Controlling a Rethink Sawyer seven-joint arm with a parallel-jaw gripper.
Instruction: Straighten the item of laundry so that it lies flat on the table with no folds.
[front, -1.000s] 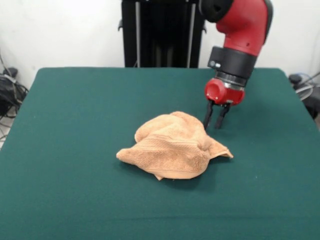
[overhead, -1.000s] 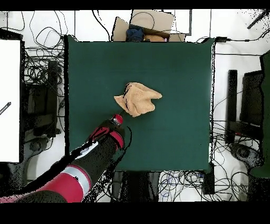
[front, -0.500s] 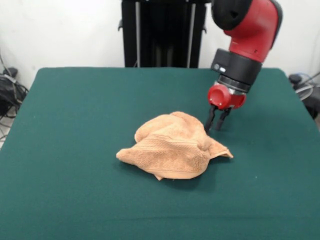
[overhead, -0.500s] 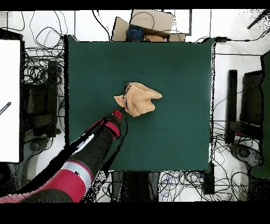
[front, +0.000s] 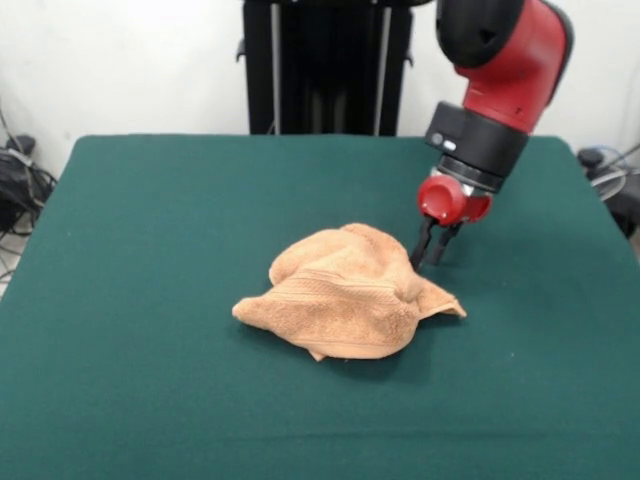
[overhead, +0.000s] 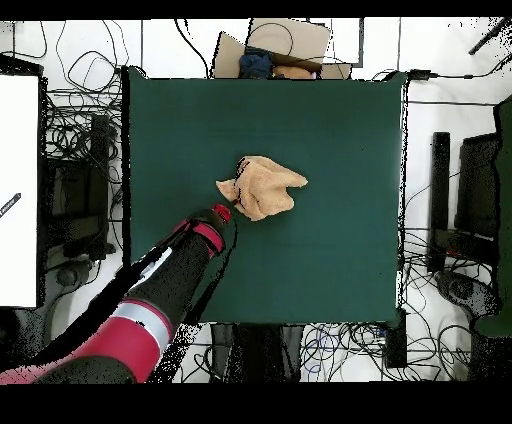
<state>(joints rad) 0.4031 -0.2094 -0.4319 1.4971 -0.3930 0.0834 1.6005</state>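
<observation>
The item of laundry (front: 345, 293) is an orange-tan towel bunched in a rumpled heap with several folds, near the middle of the green table (front: 150, 210). In the overhead view the towel (overhead: 263, 187) sits a little left of the table's (overhead: 330, 120) centre. My gripper (front: 429, 252) hangs just off the towel's right edge in the front view, fingertips close to the cloth-covered tabletop, open with a narrow gap and nothing between the fingers. Seen from overhead, the gripper (overhead: 222, 210) is at the towel's lower-left corner.
A cardboard box (overhead: 280, 42) with items in it stands just past the table's top edge in the overhead view. Cables and black equipment (overhead: 440, 200) lie on the floor around the table. A white panel (overhead: 18, 190) lies at the left.
The arm has tilted slightly in the front view, the fingertips staying close to the towel's edge. The towel has not moved.
</observation>
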